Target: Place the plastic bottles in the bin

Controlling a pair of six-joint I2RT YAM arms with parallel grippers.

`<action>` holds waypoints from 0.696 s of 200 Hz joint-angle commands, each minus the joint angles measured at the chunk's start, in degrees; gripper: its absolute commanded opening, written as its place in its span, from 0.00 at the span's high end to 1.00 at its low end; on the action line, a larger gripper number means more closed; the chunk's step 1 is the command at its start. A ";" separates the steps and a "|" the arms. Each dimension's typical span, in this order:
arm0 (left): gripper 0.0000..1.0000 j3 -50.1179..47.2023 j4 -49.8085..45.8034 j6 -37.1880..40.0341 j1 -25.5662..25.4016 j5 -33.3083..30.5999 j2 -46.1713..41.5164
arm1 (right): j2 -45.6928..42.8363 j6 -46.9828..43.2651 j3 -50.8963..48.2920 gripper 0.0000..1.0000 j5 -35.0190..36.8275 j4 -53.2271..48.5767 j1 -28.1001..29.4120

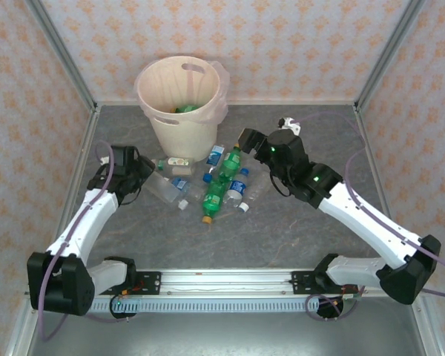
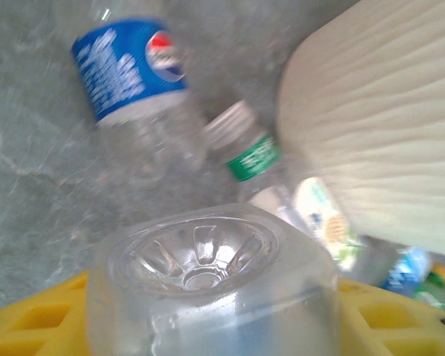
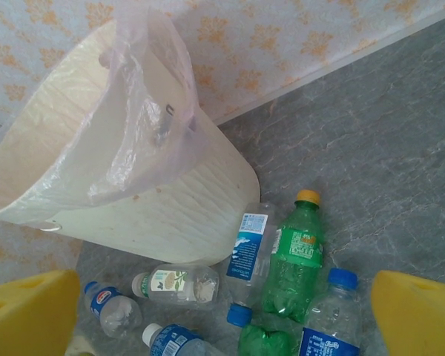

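Grey counter [image 1: 282, 237]: left end effector [image 1: 142, 172] clamps a clear bottle [image 2: 208, 289], right end effector [image 3: 222, 311] gapes empty; lift should clear the bin [image 1: 182, 130].

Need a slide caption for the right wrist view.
Open right gripper faces plastic bottles lying at the foot of the cream bin, liner bag draped over its rim.

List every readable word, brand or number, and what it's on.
No words can be read.
Red, white and blue globe emblem: on the blue-labelled bottle; its print is blurred.
Green band on the small bottle: blurred.
Other labels, such as on the green bottle: too small.
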 commanded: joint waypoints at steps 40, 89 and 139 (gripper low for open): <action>0.43 19.36 -4.05 2.61 0.53 -2.53 -1.16 | 1.87 0.01 3.44 0.00 -1.15 0.66 0.01; 0.44 30.09 -1.09 4.10 0.54 -2.97 1.28 | 1.34 0.08 3.02 0.00 -1.09 0.62 0.19; 0.44 32.75 0.09 7.03 0.53 -4.58 1.87 | 1.26 0.29 1.96 0.00 -2.55 1.48 0.79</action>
